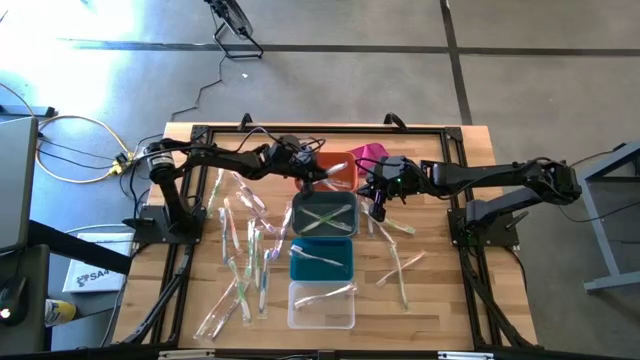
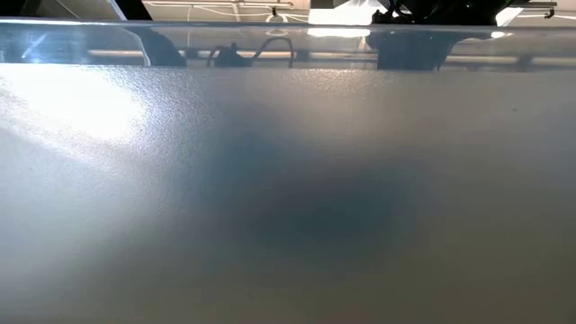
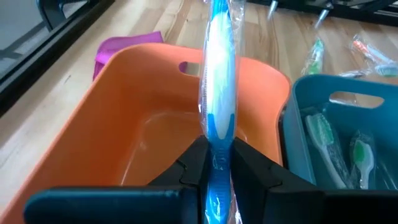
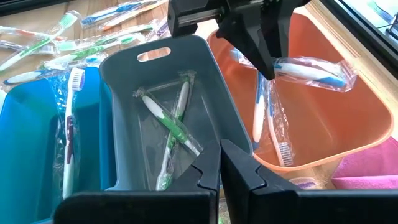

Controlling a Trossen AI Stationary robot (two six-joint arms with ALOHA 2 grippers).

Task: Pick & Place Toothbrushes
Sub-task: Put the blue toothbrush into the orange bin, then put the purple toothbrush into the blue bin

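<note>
Your left gripper is clamped on a blue toothbrush in clear glossy wrapper above the orange plastic bin; your right gripper, fingers together, waits beside the grey bin.

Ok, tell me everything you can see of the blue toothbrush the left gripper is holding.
The blue toothbrush is a thin blue-and-white stick sealed in a clear, glossy, crinkled wrapper. The left gripper is shut on it, the fingers pinching it from both sides, most of its length sticking out beyond them. It hangs over the orange bin, above the bin's floor, touching nothing but the gripper as far as shows. In the right wrist view it lies roughly level above one or more wrapped toothbrushes already in that bin.
</note>
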